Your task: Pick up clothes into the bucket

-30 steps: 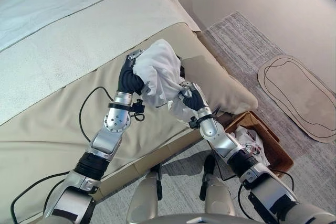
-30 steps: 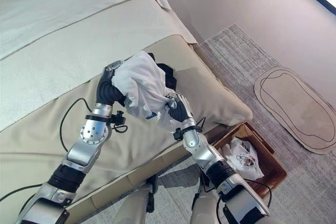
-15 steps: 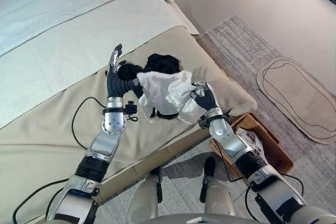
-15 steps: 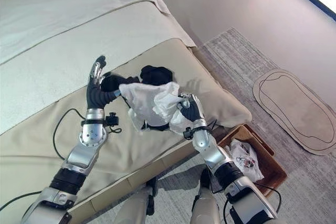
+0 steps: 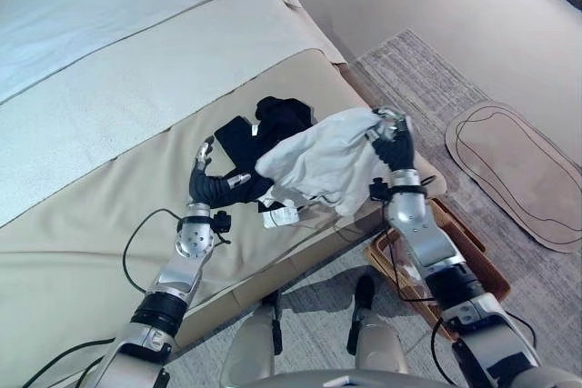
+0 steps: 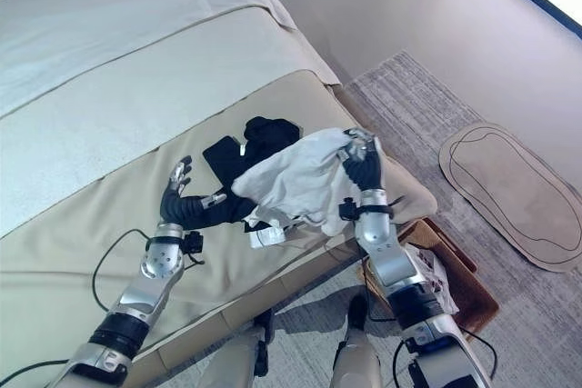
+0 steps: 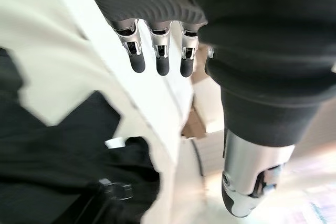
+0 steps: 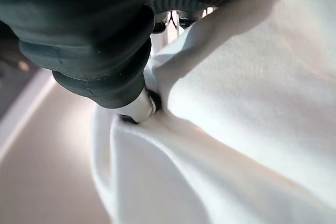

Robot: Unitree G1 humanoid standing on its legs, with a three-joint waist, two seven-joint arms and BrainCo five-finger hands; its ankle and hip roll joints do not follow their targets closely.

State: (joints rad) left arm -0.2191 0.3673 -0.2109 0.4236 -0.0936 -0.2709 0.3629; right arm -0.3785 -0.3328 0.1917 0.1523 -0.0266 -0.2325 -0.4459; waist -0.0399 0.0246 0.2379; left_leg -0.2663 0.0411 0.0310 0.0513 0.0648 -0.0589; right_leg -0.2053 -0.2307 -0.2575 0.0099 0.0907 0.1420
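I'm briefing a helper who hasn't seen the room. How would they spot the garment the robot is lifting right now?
Start at the big bed and go to its beige foot corner nearest the brown basket on the floor. There the right hand holds up a white garment, which drapes down toward the left hand. It is pale and off the bed; the black clothes behind it lie flat.
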